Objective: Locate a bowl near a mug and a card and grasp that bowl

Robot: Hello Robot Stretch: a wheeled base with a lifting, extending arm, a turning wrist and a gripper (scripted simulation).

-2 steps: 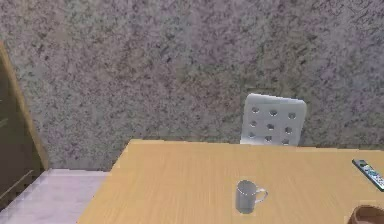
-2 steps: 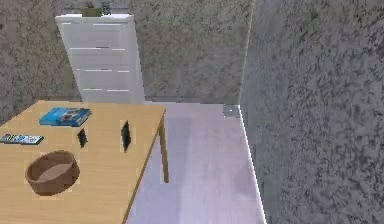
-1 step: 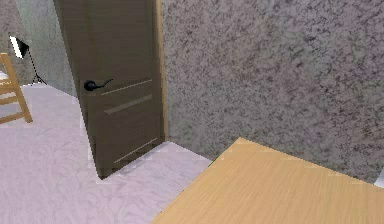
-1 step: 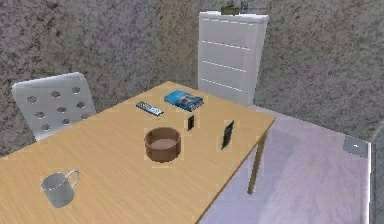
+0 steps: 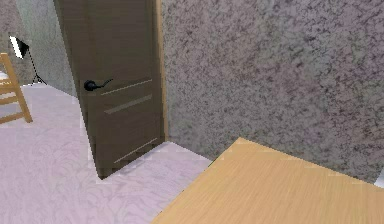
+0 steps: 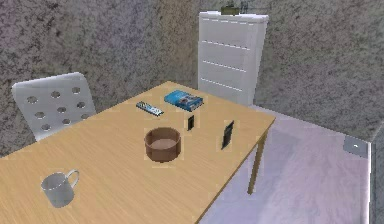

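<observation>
while the brown bowl (image 6: 161, 143) stands on the desk (image 6: 110, 195) near a grey mug (image 6: 58, 188) | step judged: bowl located, approach pending | next: close in, square up for reach | claw state: cannot tell

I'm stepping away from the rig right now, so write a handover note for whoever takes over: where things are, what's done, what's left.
The brown bowl stands on the wooden table, mid arm side view. The grey mug stands nearer, toward that view's left. A dark slab and a second slab stand upright right of the bowl; either may be the card, I cannot tell.
Done: bowl found.
Left: reach it and grasp it.
</observation>
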